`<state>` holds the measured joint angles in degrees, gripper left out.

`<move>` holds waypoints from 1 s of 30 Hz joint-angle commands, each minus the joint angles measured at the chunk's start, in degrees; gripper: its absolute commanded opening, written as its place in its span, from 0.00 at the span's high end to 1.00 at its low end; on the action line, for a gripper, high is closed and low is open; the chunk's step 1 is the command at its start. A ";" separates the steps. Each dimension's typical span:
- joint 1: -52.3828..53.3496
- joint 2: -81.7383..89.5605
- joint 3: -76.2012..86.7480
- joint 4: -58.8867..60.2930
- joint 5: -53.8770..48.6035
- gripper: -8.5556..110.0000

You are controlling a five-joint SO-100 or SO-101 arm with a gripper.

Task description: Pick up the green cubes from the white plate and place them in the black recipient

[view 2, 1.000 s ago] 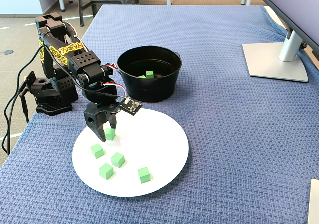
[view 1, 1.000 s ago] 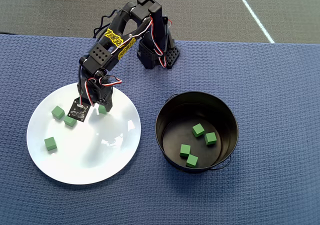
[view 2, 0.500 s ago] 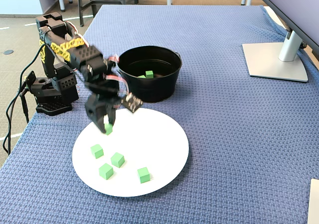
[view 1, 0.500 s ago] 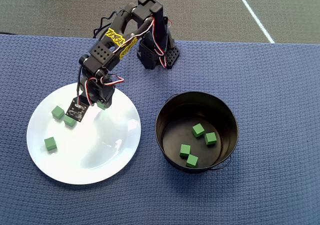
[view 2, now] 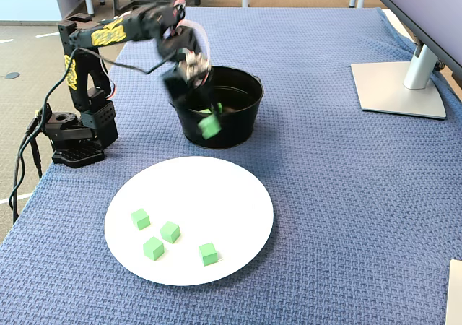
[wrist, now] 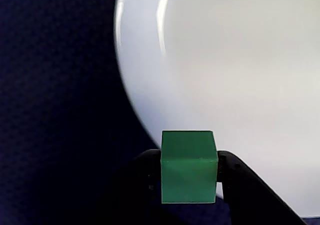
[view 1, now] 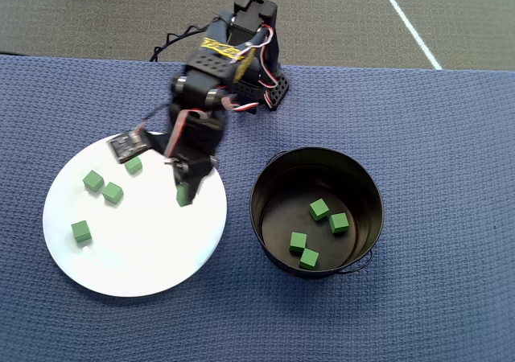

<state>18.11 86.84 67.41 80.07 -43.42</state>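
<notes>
In the overhead view the tool (view 1: 185,195) hangs over the right part of the white plate (view 1: 145,265), clamped on one green cube (view 1: 183,195). Four more cubes lie on the plate: one (view 1: 133,165) near the arm's small circuit board, two (view 1: 94,181) (view 1: 113,193) side by side at the left, and one (view 1: 80,232) lower left. The black recipient (view 1: 265,177) stands just right of the plate on the blue-clothed bench (view 1: 451,177), with four cubes (view 1: 319,210) on its flat bottom. The arm covers most of the carried cube here, so the grip itself is hard to read.

The wrist view settles it: the carried cube (wrist: 189,166) sits squarely between the two dark fingers (wrist: 235,177), pinched on opposite flat faces, with the plate's rim (wrist: 122,75) and dark cloth below. The cube looks light, stiff and matte, so a flat-face pinch should hold without slipping or crushing. The fingertips are in view on either side of the cube.

In the fixed view the cube (view 2: 210,126) is raised in front of the recipient's near wall (view 2: 231,133), blurred. Four cubes (view 2: 170,232) sit on the plate (view 2: 238,195). The pot's contents are mostly hidden behind the arm and wall.
</notes>
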 commanded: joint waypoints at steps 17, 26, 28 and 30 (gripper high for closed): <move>-35.24 -7.73 -2.64 -7.47 38.76 0.83; -29.97 3.34 -0.35 -5.10 35.42 0.72; -25.05 6.94 -1.32 -4.66 35.16 0.74; -18.54 8.88 -3.87 -3.16 34.63 0.76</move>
<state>-10.37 88.15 67.85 74.62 -7.12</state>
